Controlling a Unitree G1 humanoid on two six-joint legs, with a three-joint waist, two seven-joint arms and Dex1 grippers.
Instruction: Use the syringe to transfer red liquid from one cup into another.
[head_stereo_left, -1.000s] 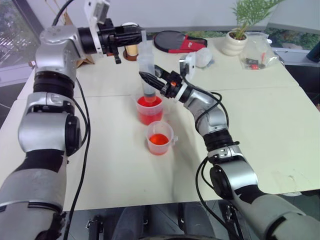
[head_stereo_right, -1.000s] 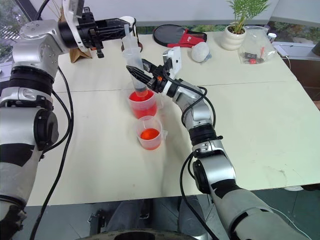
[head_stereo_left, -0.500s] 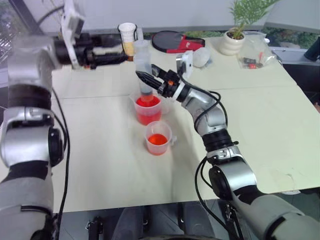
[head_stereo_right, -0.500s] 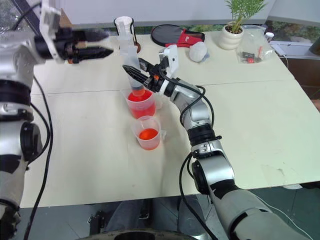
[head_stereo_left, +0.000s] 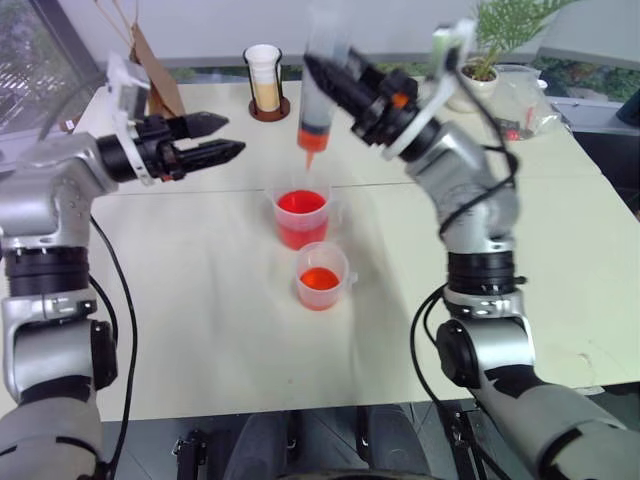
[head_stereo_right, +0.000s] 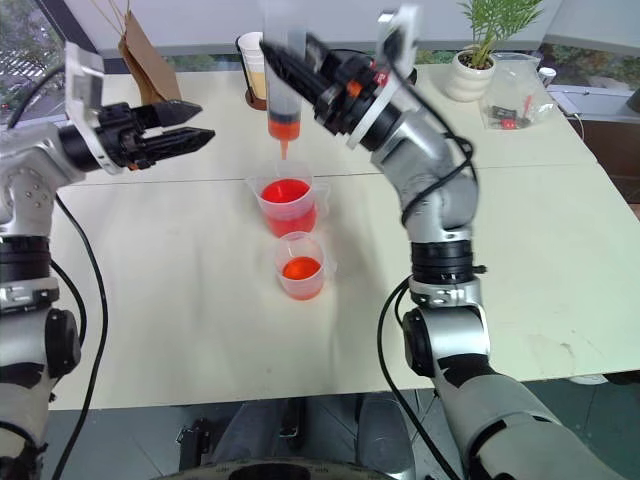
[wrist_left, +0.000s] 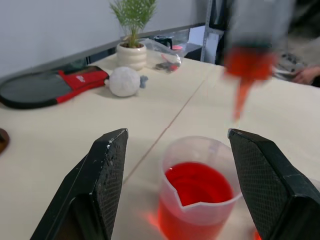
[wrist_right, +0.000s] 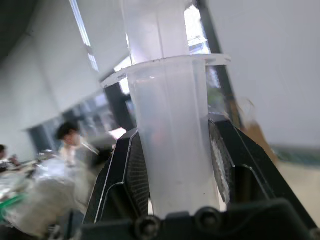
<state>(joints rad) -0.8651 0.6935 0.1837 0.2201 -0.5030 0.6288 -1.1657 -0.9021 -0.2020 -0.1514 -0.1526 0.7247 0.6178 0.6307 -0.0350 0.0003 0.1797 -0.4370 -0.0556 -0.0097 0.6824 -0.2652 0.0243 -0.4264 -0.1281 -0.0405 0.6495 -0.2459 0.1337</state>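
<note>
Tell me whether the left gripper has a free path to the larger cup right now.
Probably yes. The left gripper is open and empty, the larger cup stands apart from it with bare table between, and the syringe hangs above the rim.

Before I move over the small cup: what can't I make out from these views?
- Syringe: its plunger top is cut off by the upper edge in both eye views.
- Syringe fill: the barrel is blurred in the left wrist view, and the right gripper covers its lower part in the right wrist view.
- Small cup: barely in the left wrist view, behind a finger.
</note>
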